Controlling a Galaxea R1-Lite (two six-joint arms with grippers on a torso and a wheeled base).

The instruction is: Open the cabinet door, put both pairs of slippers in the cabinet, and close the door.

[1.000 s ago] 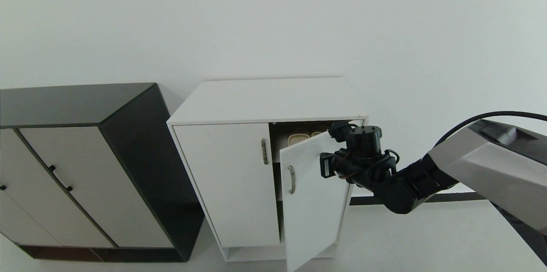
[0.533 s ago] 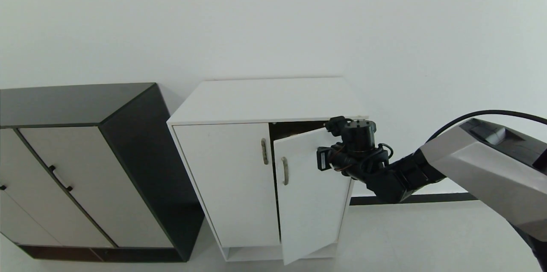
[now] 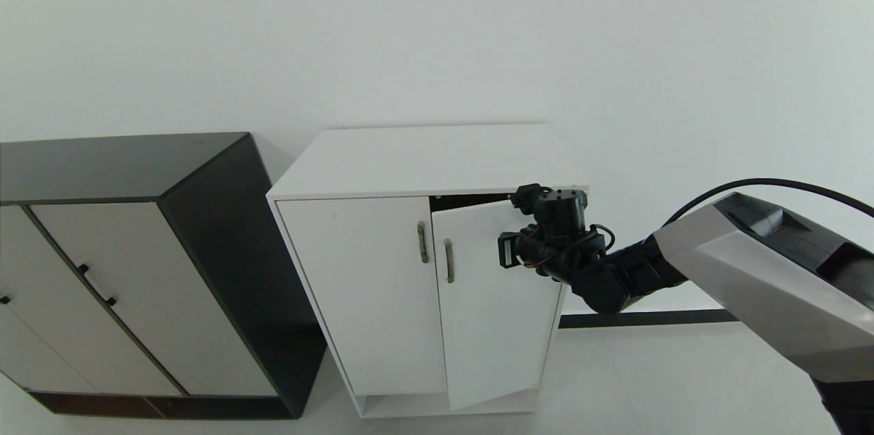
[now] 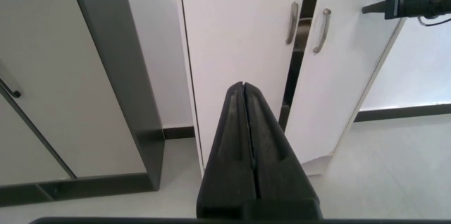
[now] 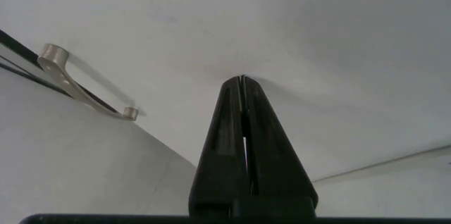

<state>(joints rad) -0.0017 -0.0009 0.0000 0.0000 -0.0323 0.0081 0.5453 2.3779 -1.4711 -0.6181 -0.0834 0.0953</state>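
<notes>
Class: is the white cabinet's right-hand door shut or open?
Slightly ajar: the door leaves a dark gap at its top, lower corner jutting out.

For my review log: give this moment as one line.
right door: slightly ajar | right gripper: shut, tip against it | left gripper: shut, empty

Black cupboard (image 3: pixel 160 276) at left against white wall (image 3: pixel 437 32); pale floor (image 3: pixel 683 380).
</notes>
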